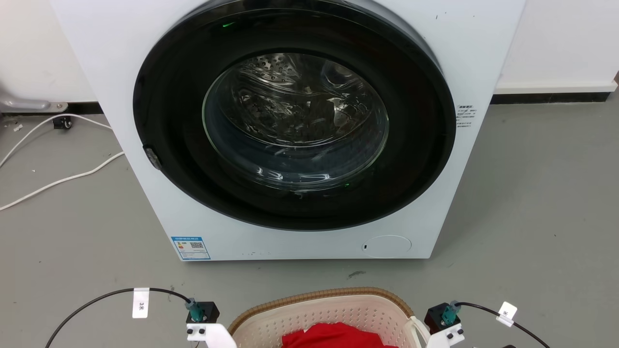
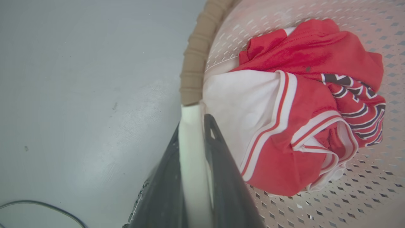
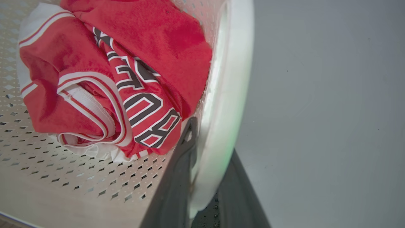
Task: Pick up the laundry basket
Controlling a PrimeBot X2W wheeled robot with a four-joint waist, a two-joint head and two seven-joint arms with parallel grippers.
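The left gripper point(image 2: 193, 122) and right gripper point(image 3: 213, 136) clench the basket's point(image 1: 319, 296) handles point(image 2: 190, 158), lower frame. Lifting both evenly should keep it level.

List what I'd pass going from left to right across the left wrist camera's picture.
Dark cable on the grey floor → left claw clamped on the white handle → red and white jersey → perforated wall of the laundry basket.
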